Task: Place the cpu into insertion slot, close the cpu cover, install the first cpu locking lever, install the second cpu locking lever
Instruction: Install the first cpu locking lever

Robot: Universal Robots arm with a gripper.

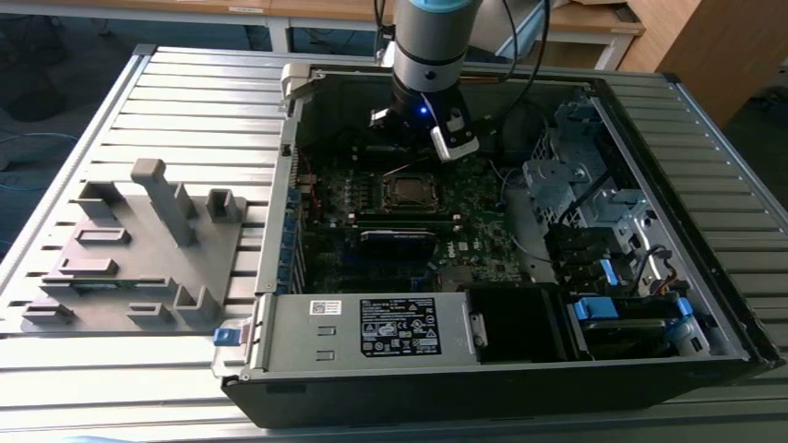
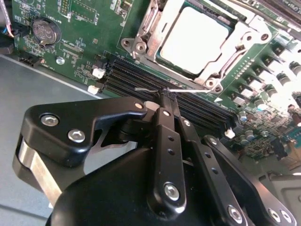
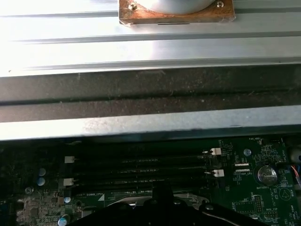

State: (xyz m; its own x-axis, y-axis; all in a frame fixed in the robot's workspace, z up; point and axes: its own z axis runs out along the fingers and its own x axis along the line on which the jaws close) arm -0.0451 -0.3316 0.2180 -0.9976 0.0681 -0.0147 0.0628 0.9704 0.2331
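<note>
The cpu (image 2: 195, 40) shows its pale metal top in the insertion slot (image 1: 407, 189) on the motherboard. Around its rim lies the silver cpu cover (image 2: 162, 26), flat on the slot. My gripper (image 2: 164, 96) hangs just beside the slot, above the memory slots, with its black fingers (image 2: 162, 122) pressed together. A thin wire locking lever (image 2: 188, 90) crosses right at the fingertips; I cannot tell whether it is pinched or only touched. In the exterior view the gripper (image 1: 434, 148) is inside the open case, at the slot's far side. The first wrist view has the gripper (image 3: 162, 190) over the board.
Long black memory slots (image 2: 136, 75) run beside the gripper. A coin battery (image 2: 45, 30) sits on the board. The case wall (image 3: 141, 125) stands close by. A grey drive cage (image 1: 579, 185) and a power supply (image 1: 369, 328) fill the case; a grey fixture (image 1: 136, 249) stands on the table.
</note>
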